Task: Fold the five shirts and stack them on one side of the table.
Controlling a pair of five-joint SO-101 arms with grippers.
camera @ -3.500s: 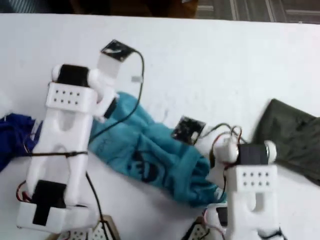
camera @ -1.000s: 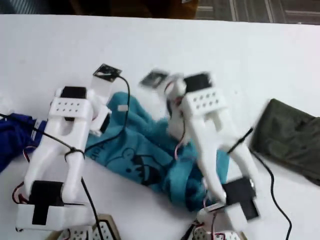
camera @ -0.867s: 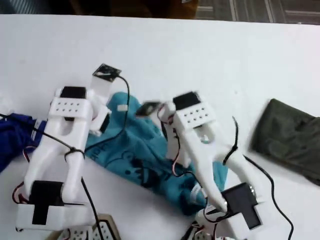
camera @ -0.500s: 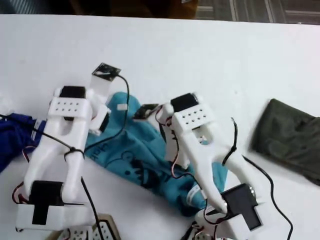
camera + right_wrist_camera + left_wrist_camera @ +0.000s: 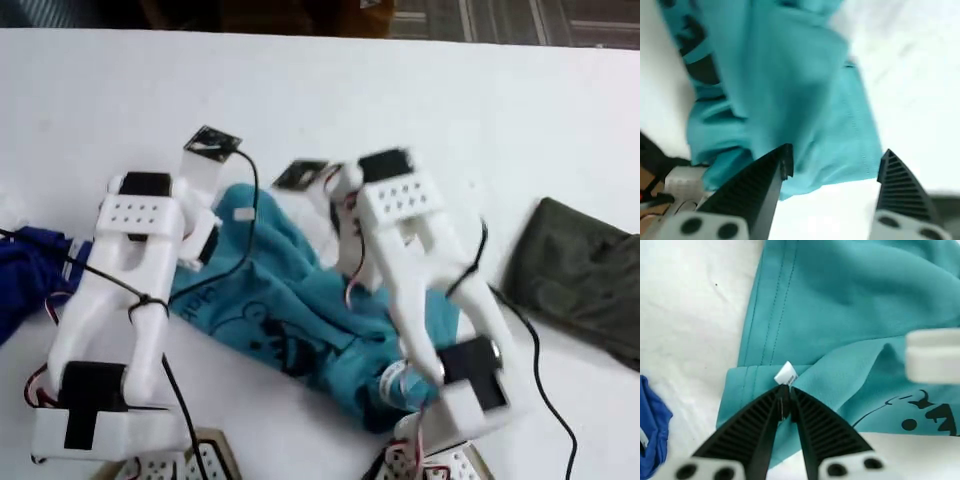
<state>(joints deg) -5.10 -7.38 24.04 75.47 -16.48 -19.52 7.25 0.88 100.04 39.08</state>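
Within 3.5 s the right gripper (image 5: pixel 835 162) has been swung from the near right end of the teal shirt (image 5: pixel 300 320) out over its middle, dipped toward the cloth, and is now held over an edge of it, jaws spread with nothing gripped. The left gripper (image 5: pixel 785 396) has been kept clamped on the shirt's left hem, beside a white label (image 5: pixel 786 374). The shirt lies crumpled, so a 2nd hold is judged still needed before folding. On the white table (image 5: pixel 480 100), a blue shirt (image 5: pixel 25 275) lies left of the teal shirt and a dark green shirt (image 5: pixel 580 275) well to its right. Dark flooring is seen beyond.
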